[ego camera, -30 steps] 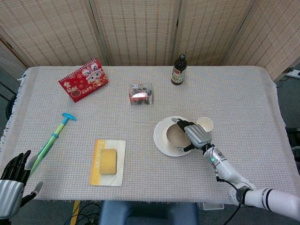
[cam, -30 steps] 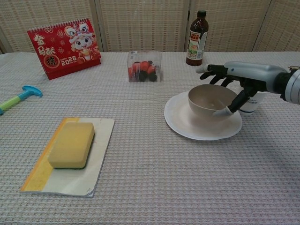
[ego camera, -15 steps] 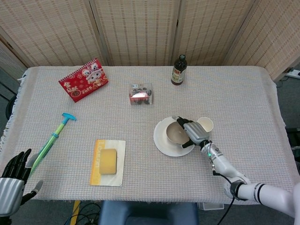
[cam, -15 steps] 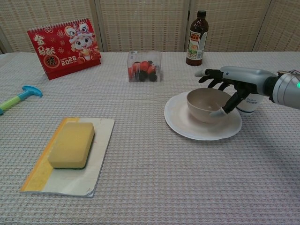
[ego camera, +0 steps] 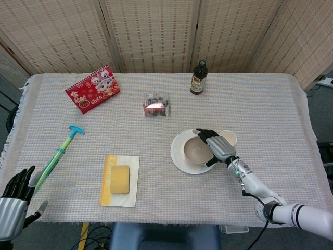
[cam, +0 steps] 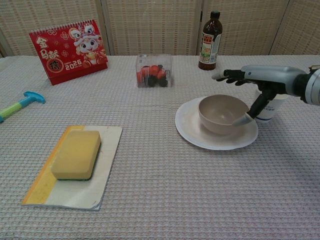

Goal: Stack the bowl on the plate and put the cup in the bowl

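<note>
A beige bowl (ego camera: 195, 150) (cam: 221, 113) sits upright in the white plate (ego camera: 177, 156) (cam: 196, 135) right of the table's centre. Just right of the plate stands a white paper cup (ego camera: 229, 137) (cam: 268, 108), partly hidden behind my right hand (ego camera: 217, 147) (cam: 256, 79). That hand hovers over the bowl's right side with fingers spread, holding nothing; its thumb tip hangs close to the bowl's right wall. My left hand (ego camera: 14, 194) shows only in the head view, off the table's near left corner, fingers apart and empty.
A dark bottle (ego camera: 197, 77) (cam: 210, 41) stands behind the plate. A clear box of berries (ego camera: 156, 104) (cam: 154, 70), a red calendar (ego camera: 92, 88) (cam: 69, 50), a green-blue syringe (ego camera: 58, 153) and a yellow sponge (ego camera: 119, 178) (cam: 76, 153) on a board lie to the left.
The bowl has come to rest lower in the plate. My right hand has drawn a little to the right, still over the bowl. The left hand has not moved.
</note>
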